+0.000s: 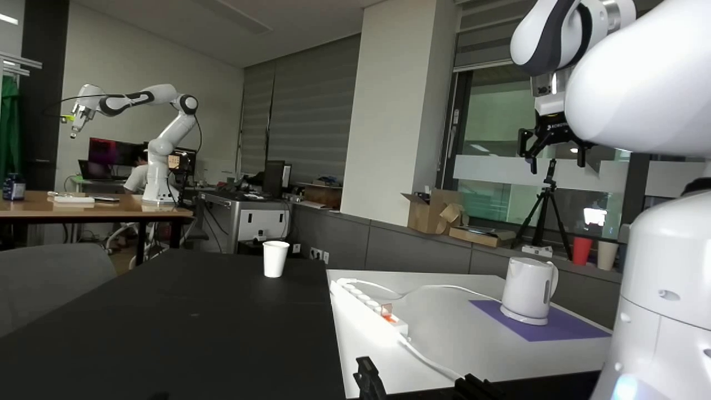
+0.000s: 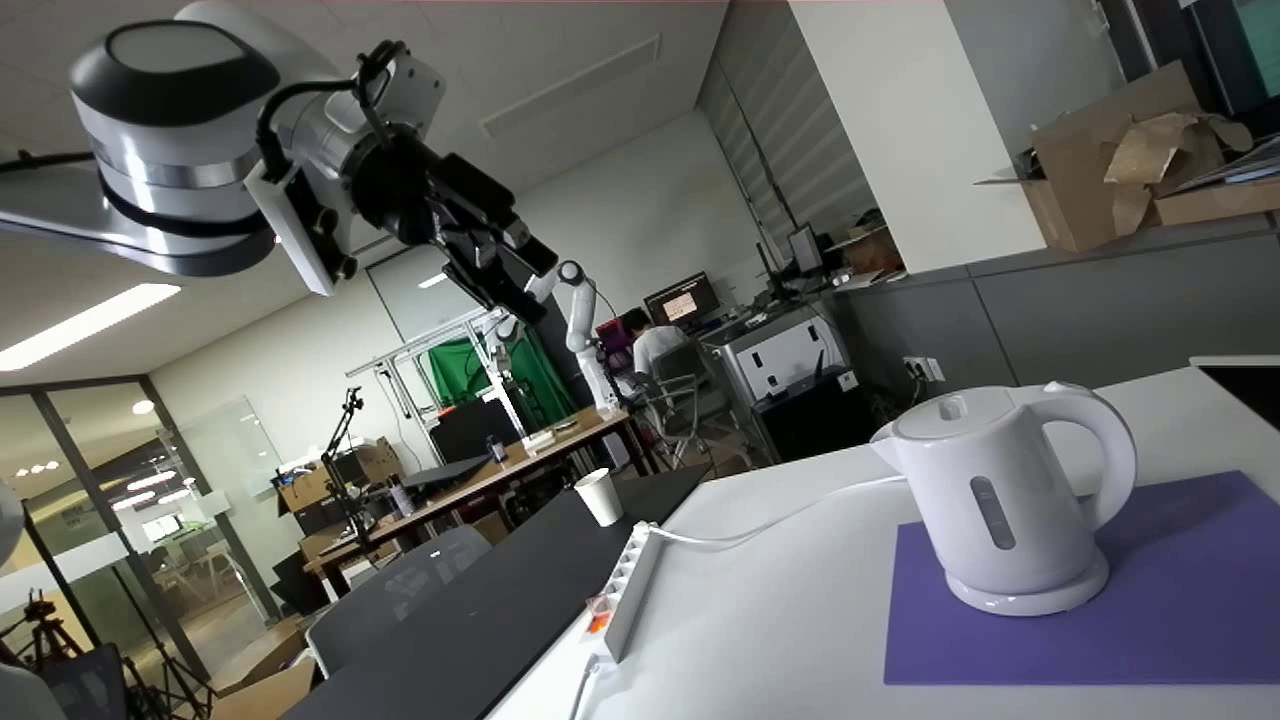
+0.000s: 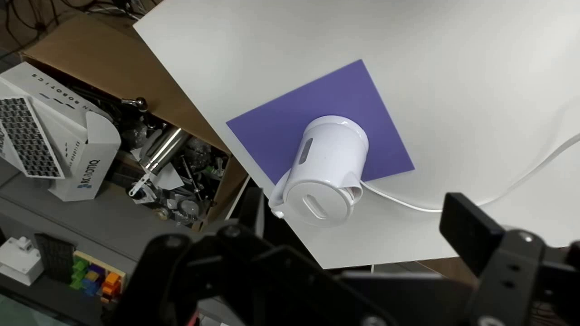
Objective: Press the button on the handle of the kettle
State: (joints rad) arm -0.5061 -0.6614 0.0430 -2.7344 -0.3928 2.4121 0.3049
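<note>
Upright white kettle (image 2: 1025, 500), lid (image 2: 955, 415) closed

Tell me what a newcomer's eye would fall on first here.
Probably the white kettle, standing upright on a purple mat on the white table. Next, the black gripper, hanging open high above the tabletop and touching nothing. Then perhaps the second robot arm in the background of both exterior views, standing on a brown-topped table.

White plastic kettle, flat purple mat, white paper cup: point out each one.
White plastic kettle (image 2: 1036, 505), in an exterior view: side of its body.
Flat purple mat (image 3: 342, 93), in the wrist view: bare surface.
White paper cup (image 1: 275, 261), in an exterior view: outer wall.
</note>
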